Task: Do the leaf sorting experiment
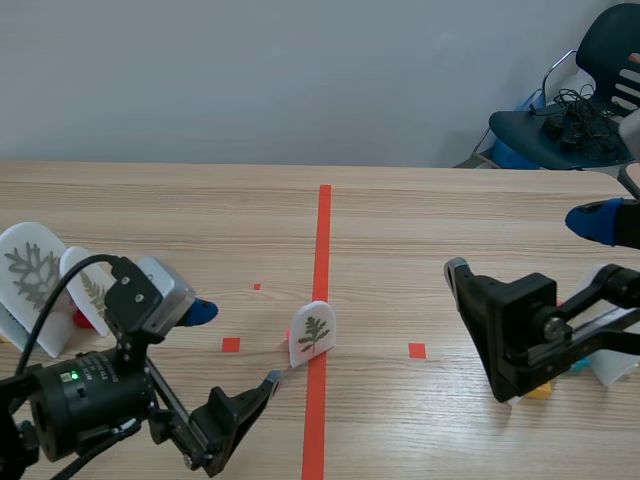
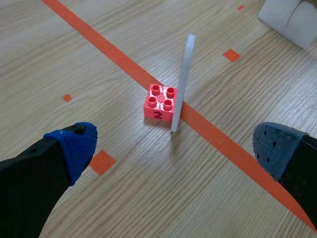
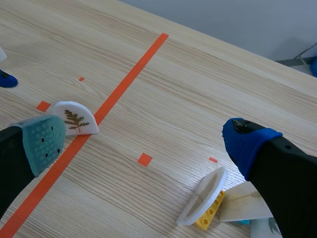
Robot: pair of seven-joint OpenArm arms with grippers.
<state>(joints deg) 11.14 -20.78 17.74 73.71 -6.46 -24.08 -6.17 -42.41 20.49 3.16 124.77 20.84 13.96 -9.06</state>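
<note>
likely light, stiff and tippy: leaf card (image 2: 182, 79) on red brick (image 2: 159, 101) just ahead of wide-open, empty left gripper (image 2: 176, 146), probably best pinched across its flat faces.

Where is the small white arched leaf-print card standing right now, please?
The white arched card stands upright mid-table in the scene view, on the orange-red tape line, touching a red studded plastic brick, ahead of the open left pincer.
</note>
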